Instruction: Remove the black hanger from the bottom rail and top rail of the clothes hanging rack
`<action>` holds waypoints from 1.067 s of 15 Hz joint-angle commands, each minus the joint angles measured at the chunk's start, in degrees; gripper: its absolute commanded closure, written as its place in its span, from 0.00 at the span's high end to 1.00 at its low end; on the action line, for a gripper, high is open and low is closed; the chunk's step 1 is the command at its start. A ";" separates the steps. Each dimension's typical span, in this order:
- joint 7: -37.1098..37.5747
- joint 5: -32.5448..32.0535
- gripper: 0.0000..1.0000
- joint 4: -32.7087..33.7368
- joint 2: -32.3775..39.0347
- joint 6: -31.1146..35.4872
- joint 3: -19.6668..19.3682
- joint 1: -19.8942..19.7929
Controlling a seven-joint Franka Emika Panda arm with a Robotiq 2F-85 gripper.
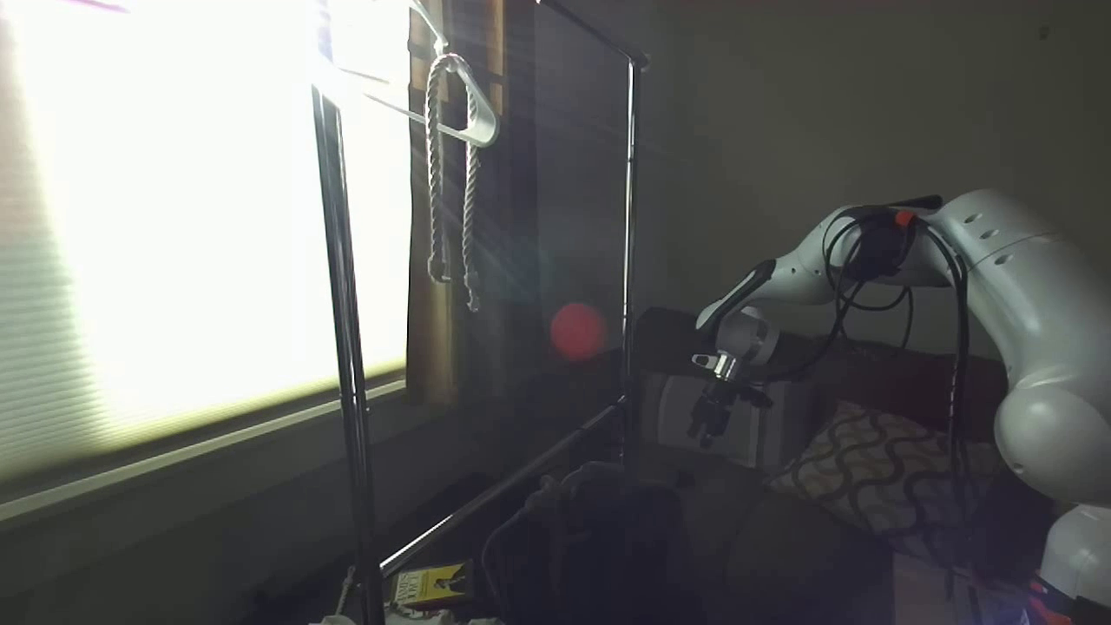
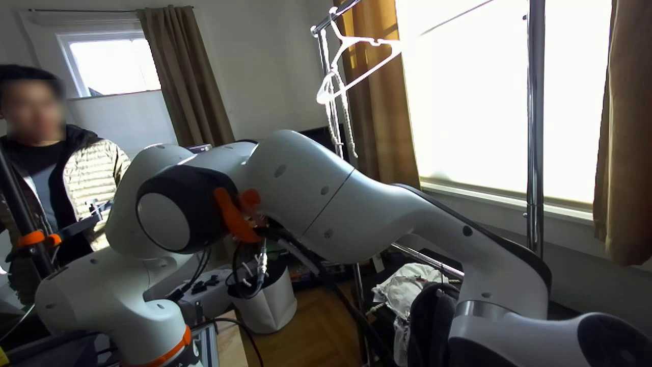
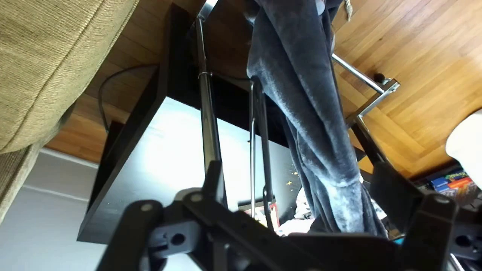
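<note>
"How did the jaws of the gripper (image 3: 301,182) stand?"

"Wide apart. In the wrist view the black fingers (image 3: 393,194) flanked dark plush cloth (image 3: 312,105); how far below them it lay could not be told."

"And the black hanger?"

"It could not be picked out for certain. A slim dark bar (image 3: 265,150) ran beside the cloth in that view, but whether it belonged to the hanger could not be told. The white hanger (image 2: 365,75) was plain in both exterior views, hung from the top rail (image 2: 326,23) with a rope (image 1: 432,156) looped over its end."

"What did only certain views give?"

"The bottom rail (image 1: 425,536), running low between the rack posts (image 1: 340,260), showed best in an exterior view. A person (image 2: 46,168), standing beyond the arm (image 2: 305,188), appeared in an exterior view where the arm ran off the lower right edge, the gripper outside the frame."

"Was there room around the gripper?"

"In an exterior view a gap separated it from the far post (image 1: 631,226); a patterned cushion (image 1: 877,469) lay lower, beneath the arm. In the wrist view tan upholstery (image 3: 56,67) filled the upper left corner, and wooden floor (image 3: 429,49) spread past the rack foot (image 3: 389,86)."
</note>
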 commanded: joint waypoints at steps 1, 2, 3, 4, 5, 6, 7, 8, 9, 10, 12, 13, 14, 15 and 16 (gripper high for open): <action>-11.87 5.78 1.00 -5.95 -1.29 1.71 2.98 -5.00; -14.82 7.23 1.00 -7.62 -1.86 2.23 3.54 -5.68; -17.46 8.79 1.00 -9.38 -2.52 2.89 4.12 -6.12; -19.16 10.67 1.00 -10.31 -2.63 3.49 4.45 -6.20; -19.71 13.31 1.00 -11.24 -2.71 5.29 4.59 -5.88; -18.85 15.94 1.00 -11.57 -2.57 6.59 4.45 -5.21; -17.90 17.61 1.00 -11.42 -2.14 7.83 3.96 -4.09; -16.15 18.30 1.00 -11.00 -1.81 7.67 3.11 -2.76; -14.99 18.64 1.00 -10.69 -1.57 7.32 2.29 -1.60; -14.55 18.72 1.00 -10.29 -1.29 7.18 1.78 -0.61; -13.16 18.58 0.98 -9.07 -0.41 7.00 0.91 1.27; -12.94 18.91 0.94 -8.58 0.05 7.70 0.70 2.03; -12.52 19.16 0.91 -7.86 0.72 8.25 0.44 2.79; -12.13 19.82 0.87 -6.75 1.72 9.25 0.34 3.54; -11.36 20.40 0.80 -5.77 2.51 9.82 0.17 4.17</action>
